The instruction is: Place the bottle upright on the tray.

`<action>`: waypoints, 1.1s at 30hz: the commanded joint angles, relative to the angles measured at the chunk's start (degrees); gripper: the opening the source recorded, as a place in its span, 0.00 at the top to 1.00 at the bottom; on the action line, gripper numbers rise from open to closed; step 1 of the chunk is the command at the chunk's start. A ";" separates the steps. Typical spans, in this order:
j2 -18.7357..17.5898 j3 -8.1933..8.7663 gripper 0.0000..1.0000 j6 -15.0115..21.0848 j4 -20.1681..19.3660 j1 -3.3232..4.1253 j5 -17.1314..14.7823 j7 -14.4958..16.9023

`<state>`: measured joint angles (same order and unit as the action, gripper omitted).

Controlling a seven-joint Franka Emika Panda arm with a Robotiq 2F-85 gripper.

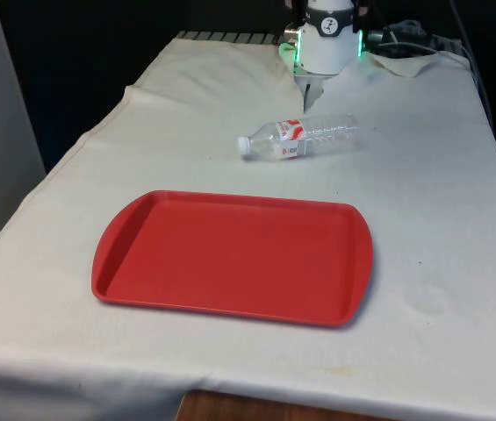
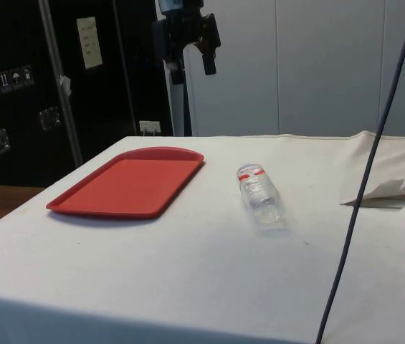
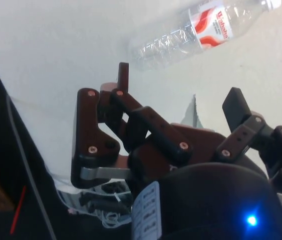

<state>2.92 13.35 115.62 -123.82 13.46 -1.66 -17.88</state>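
Observation:
A clear plastic bottle (image 1: 298,137) with a red and white label and a white cap lies on its side on the white cloth, cap towards the front view's left. It rests beyond the far edge of the red tray (image 1: 230,257), which holds nothing. From the side, the bottle (image 2: 259,193) lies to the right of the tray (image 2: 127,183). My gripper (image 2: 191,66) hangs high above the table, open, with nothing between its fingers. In the wrist view the fingertips (image 3: 123,75) stand wide apart around my gripper (image 3: 179,89), and the bottle (image 3: 200,32) lies well beyond them on the cloth.
A dark cable (image 2: 367,179) hangs across the side view's right. The cloth is bunched into a fold (image 2: 392,175) near it. Cables and crumpled cloth (image 1: 406,48) lie by the robot's base. The table's front edge (image 1: 318,399) runs just below the tray.

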 commanded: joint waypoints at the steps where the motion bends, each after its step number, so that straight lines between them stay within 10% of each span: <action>1: 0.11 -0.06 0.00 0.46 -0.29 0.00 0.06 -0.17; 33: 4.87 -0.97 0.00 11.40 -12.89 -0.11 3.84 -8.25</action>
<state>7.28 12.49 126.17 -136.02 13.46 1.38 -25.27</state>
